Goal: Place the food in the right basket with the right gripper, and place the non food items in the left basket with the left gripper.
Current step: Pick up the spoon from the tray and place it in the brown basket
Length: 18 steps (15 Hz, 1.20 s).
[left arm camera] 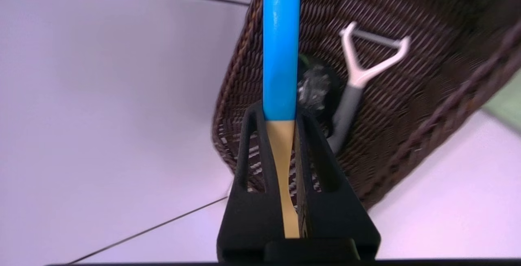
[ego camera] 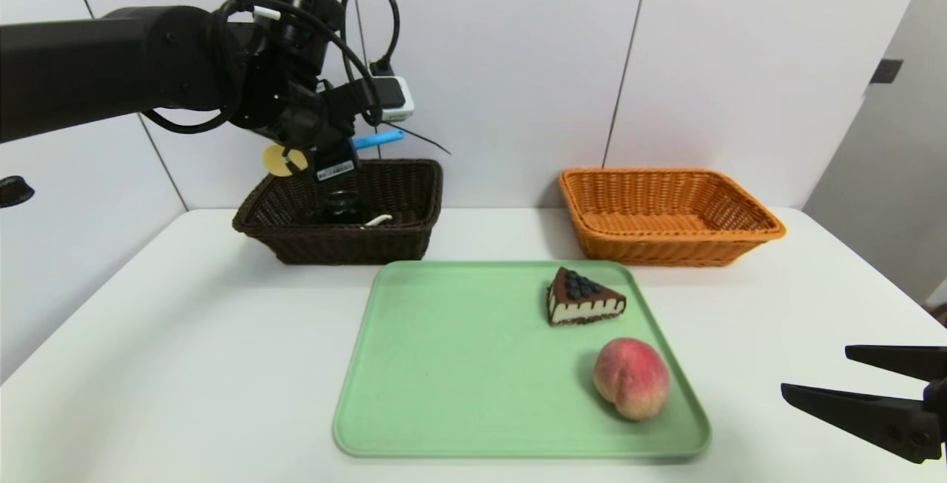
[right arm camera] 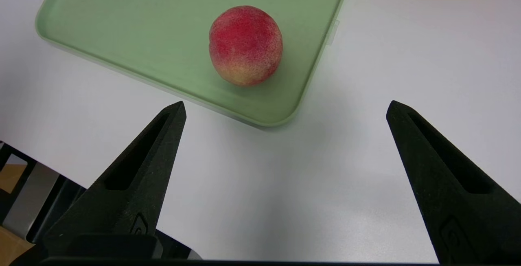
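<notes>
My left gripper (ego camera: 331, 160) hangs above the dark brown left basket (ego camera: 414, 202), shut on the yellow spoon with a blue handle (ego camera: 377, 138). In the left wrist view the spoon (left arm camera: 281, 46) sits clamped between the jaws of that gripper (left arm camera: 281, 115). Inside the basket lie the white peeler (left arm camera: 366, 68) and the glass cup (left arm camera: 315, 91), also visible from the head as the peeler (ego camera: 377, 221) and the cup (ego camera: 340, 205). The peach (ego camera: 631, 378) and the cake wedge (ego camera: 583, 296) rest on the green tray (ego camera: 444, 365). My right gripper (ego camera: 814, 370) stands open and empty at the table's right front.
The light orange right basket (ego camera: 669, 242) stands at the back right with nothing seen in it. In the right wrist view the peach (right arm camera: 245, 45) lies near the tray's corner (right arm camera: 285, 111), just beyond the right gripper (right arm camera: 285, 105). A white wall rises behind both baskets.
</notes>
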Motion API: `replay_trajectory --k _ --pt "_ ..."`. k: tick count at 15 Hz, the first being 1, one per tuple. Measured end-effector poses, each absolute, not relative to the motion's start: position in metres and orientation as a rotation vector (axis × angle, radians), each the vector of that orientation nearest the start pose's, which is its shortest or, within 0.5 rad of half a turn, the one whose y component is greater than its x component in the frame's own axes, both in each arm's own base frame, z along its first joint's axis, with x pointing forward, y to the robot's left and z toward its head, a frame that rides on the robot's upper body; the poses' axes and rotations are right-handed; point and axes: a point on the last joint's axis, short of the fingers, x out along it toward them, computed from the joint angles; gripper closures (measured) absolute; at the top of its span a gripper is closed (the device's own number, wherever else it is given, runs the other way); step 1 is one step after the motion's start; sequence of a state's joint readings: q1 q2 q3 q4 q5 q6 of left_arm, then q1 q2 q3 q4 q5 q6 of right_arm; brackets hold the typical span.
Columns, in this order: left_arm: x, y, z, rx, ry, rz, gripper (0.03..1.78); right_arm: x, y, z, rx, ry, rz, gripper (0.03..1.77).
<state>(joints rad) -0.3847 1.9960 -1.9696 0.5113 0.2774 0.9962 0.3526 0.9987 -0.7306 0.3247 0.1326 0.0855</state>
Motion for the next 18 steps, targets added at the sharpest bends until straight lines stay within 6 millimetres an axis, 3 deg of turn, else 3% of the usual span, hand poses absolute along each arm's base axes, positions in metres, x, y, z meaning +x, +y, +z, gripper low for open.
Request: replay_trajectory --k 5,13,18 --pt "0.386 -0.148 0.273 1.294 0.387 -0.342 1.65 0.103 0.041 0.221 0.015 0.616 0.443 0.1" --pt "0.403 -0.157 0.233 1.285 0.465 -0.388 1.65 0.104 0.041 0.221 0.016 0.62 0.441 0.1" --pt "0.405 -0.158 0.226 1.282 0.48 -0.397 0.96 0.104 0.041 0.22 0.016 0.623 0.44 0.1"
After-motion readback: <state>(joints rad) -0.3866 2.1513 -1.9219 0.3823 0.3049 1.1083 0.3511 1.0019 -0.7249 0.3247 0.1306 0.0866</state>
